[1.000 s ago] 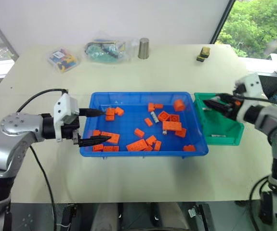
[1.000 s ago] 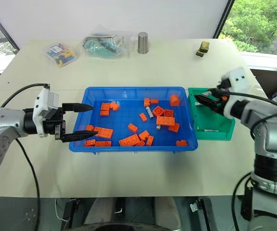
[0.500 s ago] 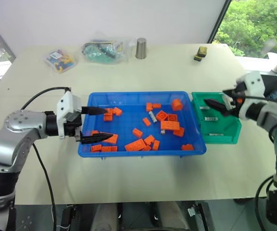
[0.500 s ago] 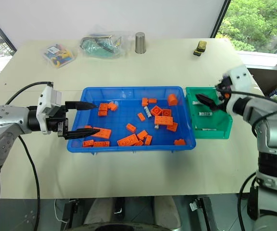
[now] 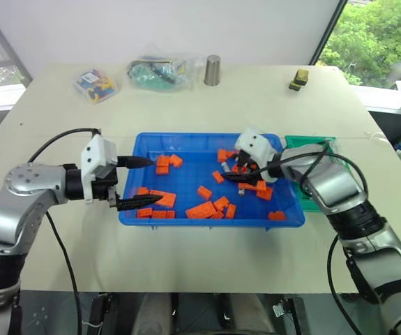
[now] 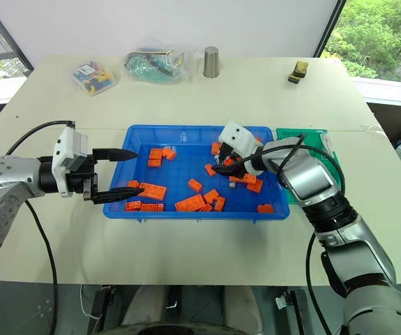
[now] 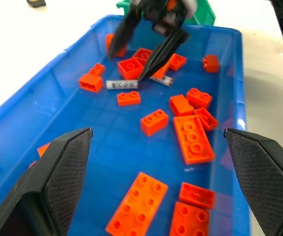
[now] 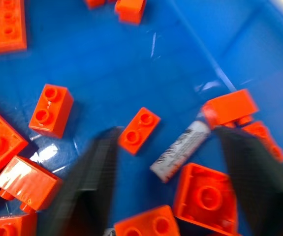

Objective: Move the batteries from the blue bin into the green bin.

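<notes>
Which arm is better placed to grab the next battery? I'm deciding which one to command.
Right, I'd say. The right gripper hangs open over a battery in the blue bin, near the green bin. The left gripper, also open, hovers at the bin's left end above orange bricks.

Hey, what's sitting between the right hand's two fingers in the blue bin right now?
In the right wrist view, a battery lies on the blue bin's floor between the open fingers of the right hand, beside a small orange brick.
</notes>
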